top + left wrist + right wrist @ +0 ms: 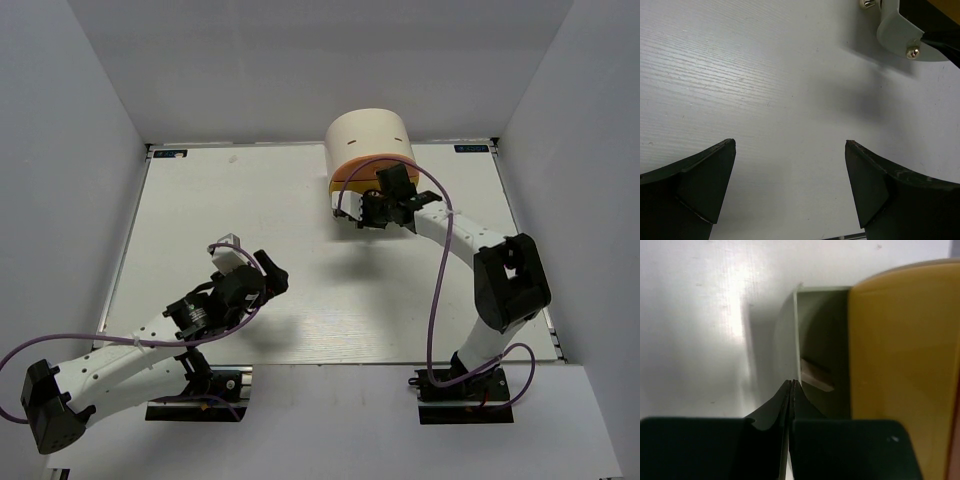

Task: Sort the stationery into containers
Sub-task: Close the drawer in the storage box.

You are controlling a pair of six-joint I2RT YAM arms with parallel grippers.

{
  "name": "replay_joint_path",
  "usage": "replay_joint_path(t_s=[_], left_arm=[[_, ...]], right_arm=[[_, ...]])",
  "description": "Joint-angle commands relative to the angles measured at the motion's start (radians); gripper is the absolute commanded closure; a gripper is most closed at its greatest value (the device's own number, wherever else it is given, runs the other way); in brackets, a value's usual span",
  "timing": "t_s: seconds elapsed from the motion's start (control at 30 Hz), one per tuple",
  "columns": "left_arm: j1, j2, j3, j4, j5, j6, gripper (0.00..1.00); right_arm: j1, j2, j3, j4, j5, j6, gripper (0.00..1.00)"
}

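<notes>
**Entry: eraser block [815,374], lying in the pulled-out drawer [796,330] of the organiser [368,135].**

I am holding my right gripper [791,387] at the organiser's front with its fingers pressed together. The tips are sitting at the drawer's thin wall, and I cannot tell whether they are pinching that rim or only touching it. I judge this placement suits either pushing the drawer home or letting go of it. The block is resting on the drawer floor beside the yellow front [900,365]. Its long axis is slanting from the wall side down toward that front, and neither end is pointing straight along the drawer. I am keeping my left gripper [790,142] spread wide and empty over the bare table [740,75], well apart from the organiser, probably to stay out of the way.
</notes>
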Motion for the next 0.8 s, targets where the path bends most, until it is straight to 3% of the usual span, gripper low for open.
replay_joint_path(t_s=[0.0, 0.53, 0.77], left_arm=[[-0.004, -0.005, -0.006, 0.000, 0.001, -0.003, 0.00], [-0.004, 0.004, -0.006, 0.000, 0.001, -0.003, 0.00], [-0.004, 0.004, 0.004, 0.000, 0.001, -0.003, 0.00]], right_arm=[[0.003, 0.016, -0.012, 0.181, 0.101, 0.075, 1.00], [0.000, 0.091, -0.020, 0.294, 0.195, 0.093, 1.00], [-0.003, 0.037, -0.037, 0.263, 0.103, 0.078, 1.00]])
